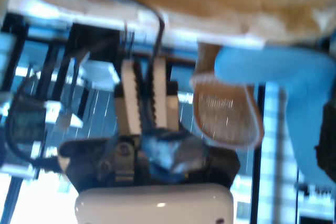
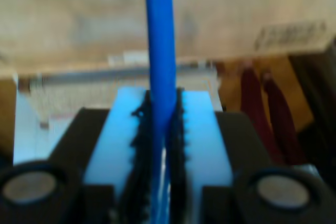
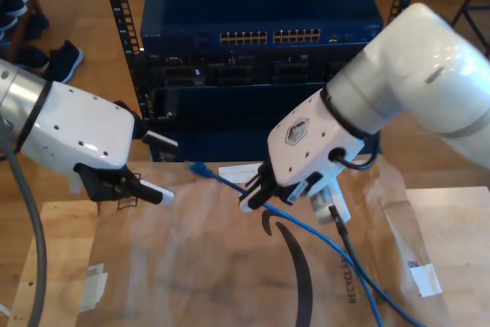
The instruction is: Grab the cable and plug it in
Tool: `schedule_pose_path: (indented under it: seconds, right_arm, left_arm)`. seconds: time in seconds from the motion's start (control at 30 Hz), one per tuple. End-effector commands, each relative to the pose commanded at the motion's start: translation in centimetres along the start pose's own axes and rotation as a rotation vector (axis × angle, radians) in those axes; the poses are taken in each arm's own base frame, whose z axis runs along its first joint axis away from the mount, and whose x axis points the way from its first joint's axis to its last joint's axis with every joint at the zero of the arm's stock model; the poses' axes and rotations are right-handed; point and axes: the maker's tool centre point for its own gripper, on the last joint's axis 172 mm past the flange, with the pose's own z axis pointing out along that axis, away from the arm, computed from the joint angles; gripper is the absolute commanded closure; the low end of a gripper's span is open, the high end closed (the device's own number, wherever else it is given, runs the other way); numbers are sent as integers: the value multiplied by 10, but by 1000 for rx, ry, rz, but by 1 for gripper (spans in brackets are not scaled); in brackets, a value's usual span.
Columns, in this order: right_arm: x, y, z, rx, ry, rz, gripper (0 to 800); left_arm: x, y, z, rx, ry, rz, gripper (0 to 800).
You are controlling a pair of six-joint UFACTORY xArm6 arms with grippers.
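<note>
The cable is thin and bright blue. Its small blue plug hangs free above the brown paper, pointing toward the dark rack. My second gripper, on the arm at the exterior view's right, is shut on the cable a short way behind that plug. In the second wrist view the cable runs straight out from between the toothed pads of my second gripper. My first gripper, at the exterior view's left, hovers apart from the cable. Its fingers stand close together with nothing between them.
A dark blue network switch with rows of ports sits in a rack behind the table. A thicker black wire hangs from the second arm. Brown paper covers the tabletop. A person's shoes show at the exterior view's upper left.
</note>
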Motion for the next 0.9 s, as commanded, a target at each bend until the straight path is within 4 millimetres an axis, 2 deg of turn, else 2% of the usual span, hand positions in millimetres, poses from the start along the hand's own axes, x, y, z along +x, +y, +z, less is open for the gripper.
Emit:
schedule_pose_path:
  seconds: [0.07,0.23,0.4,0.47,0.5,0.77,0.87,0.9]
  right_arm:
    - [-3,-1,-1,3,-12,3,798]
    - [-12,-2,-5,11,-26,-8,798]
    - [-13,-2,-4,9,-25,-10,798]
    - [-14,-1,-3,8,-25,-11,798]
    - [-14,0,-3,7,-25,-12,798]
    - [-13,0,-2,5,-24,-12,798]
    - [-12,1,-1,4,-24,-11,798]
    - [-12,1,-1,4,-24,-11,798]
  left_arm:
    - [-11,-7,-3,20,-44,1,2]
    - [-11,-13,-1,49,-61,-14,13]
    - [-6,-11,1,60,-68,-57,145]
    - [-6,-11,1,60,-68,-65,170]
    - [-7,-11,1,59,-70,-66,211]
    - [-8,-13,1,65,-73,-72,232]
    - [-9,-8,-3,56,-100,-84,284]
    - [-12,-6,-5,50,-125,-88,337]
